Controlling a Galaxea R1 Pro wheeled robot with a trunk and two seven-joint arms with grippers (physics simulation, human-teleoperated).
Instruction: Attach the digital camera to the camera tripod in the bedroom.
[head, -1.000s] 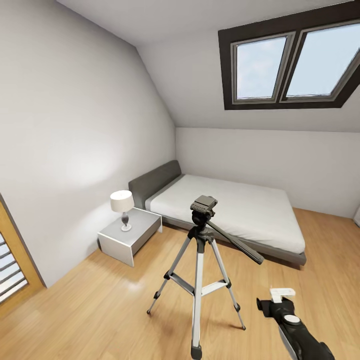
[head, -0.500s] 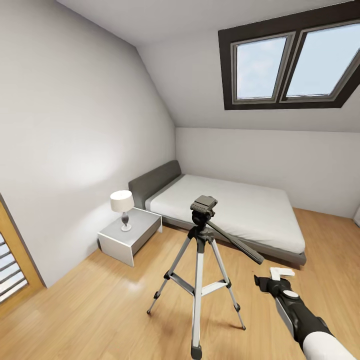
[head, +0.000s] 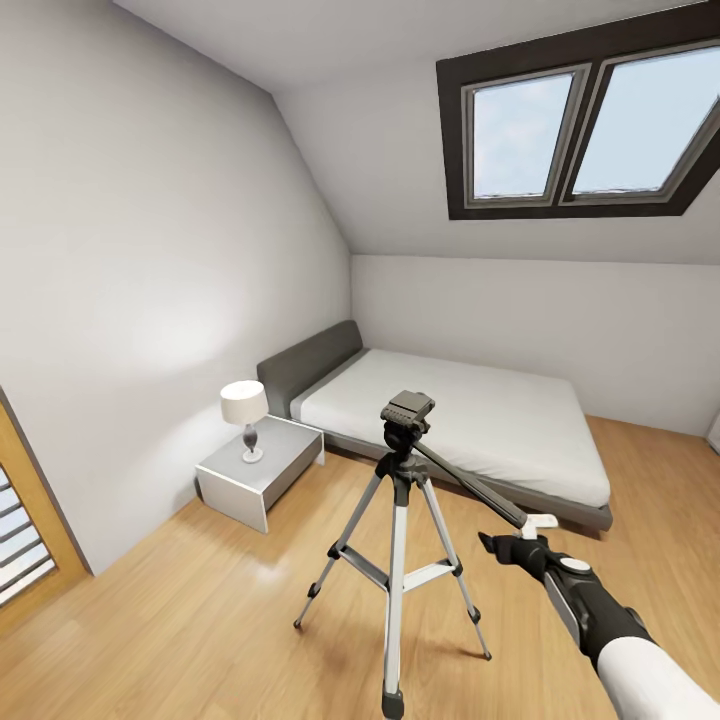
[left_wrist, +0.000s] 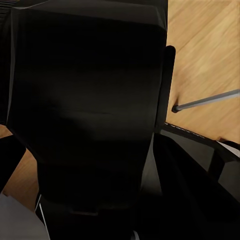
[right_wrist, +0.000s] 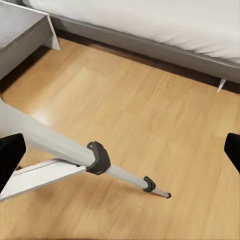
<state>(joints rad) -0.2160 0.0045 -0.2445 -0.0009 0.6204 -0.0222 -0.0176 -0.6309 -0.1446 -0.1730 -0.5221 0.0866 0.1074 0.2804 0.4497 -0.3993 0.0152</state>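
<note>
Reach has grown: my right gripper (head: 505, 540), fingers spread and empty, has risen beside the silver-legged black-headed camera tripod (head: 398, 540) on the wood floor (head: 200, 620), nearing its long handle.

I see the camera tripod (head: 398, 540) standing on the floor (head: 200, 620) at 12 o'clock, near. Bed (head: 470, 420) lies behind it, approx. 12–1 o'clock, against the far wall. Nightstand (head: 258, 475) at 11 o'clock, beside the bed, w/ lamp (head: 245, 418) on it. Right gripper (head: 515, 535) at 1 o'clock, just beside the tripod handle.
</note>
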